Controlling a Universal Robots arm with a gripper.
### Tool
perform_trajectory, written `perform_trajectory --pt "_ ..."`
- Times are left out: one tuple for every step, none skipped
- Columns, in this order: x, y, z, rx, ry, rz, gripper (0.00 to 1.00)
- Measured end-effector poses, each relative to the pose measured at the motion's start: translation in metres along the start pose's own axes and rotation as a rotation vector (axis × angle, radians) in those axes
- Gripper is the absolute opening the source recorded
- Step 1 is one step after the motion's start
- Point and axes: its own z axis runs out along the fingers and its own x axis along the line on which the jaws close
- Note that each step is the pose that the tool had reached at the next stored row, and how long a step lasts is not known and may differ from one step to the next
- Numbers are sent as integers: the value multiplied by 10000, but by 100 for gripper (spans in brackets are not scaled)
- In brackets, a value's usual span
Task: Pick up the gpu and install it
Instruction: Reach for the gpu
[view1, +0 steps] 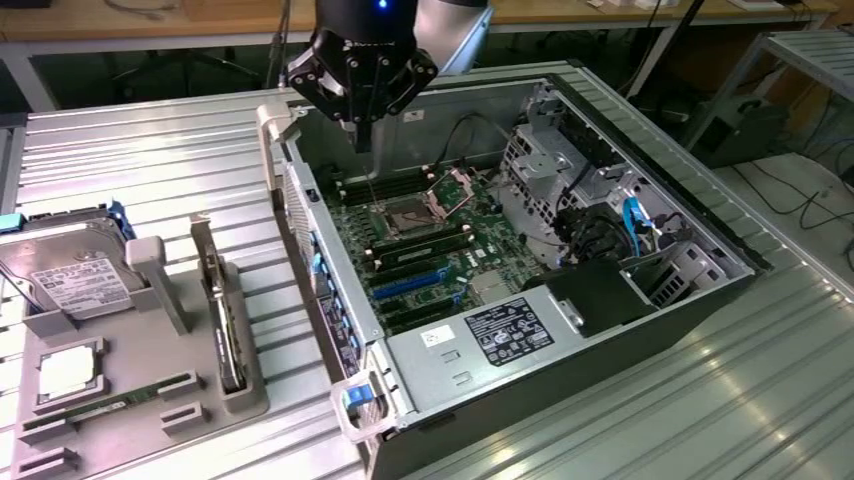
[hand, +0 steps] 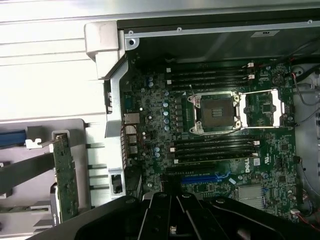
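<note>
The gpu (view1: 230, 335) is a thin dark card standing on edge in a slot of the grey holder tray (view1: 134, 420), on the exterior view's left beside the computer case. It also appears as a green-edged board (hand: 65, 175) in the wrist view. My gripper (view1: 360, 135) hangs over the rear of the open case, above the motherboard (view1: 420, 260), well away from the gpu. Its fingers are shut together with nothing between them. In the wrist view the gripper (hand: 172, 222) sits over the blue expansion slot (hand: 205, 177).
The open computer case (view1: 667, 190) lies on its side on a ribbed metal table (view1: 134, 170). Inside are the empty CPU socket (hand: 215, 112), memory slots and a silver-grey power supply (view1: 514, 330). The tray also holds a hard drive (view1: 74, 280) and a memory stick (view1: 114, 405).
</note>
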Motion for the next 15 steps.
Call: perform_trajectory --pt "7 -1 0 0 0 0 11" --pt "16 -1 -1 1 0 0 11" --pt "24 -2 -1 0 0 0 11" --pt "34 -3 -1 0 0 0 11" --pt "44 -3 -2 1 0 0 11" --pt "62 -5 -2 1 0 -1 11" --pt "76 -6 -2 0 -1 -1 11" --pt "89 -7 -2 0 0 -1 11" --pt "100 -8 -2 0 0 0 11" --pt "109 -9 -3 1 0 -1 11" --pt "121 -9 -3 2 1 0 11" --pt "134 -10 -4 1 0 0 11" --pt "144 -11 -3 0 0 0 11" --pt "155 -12 -4 0 0 1 11" --pt "167 -13 -4 1 0 0 11"
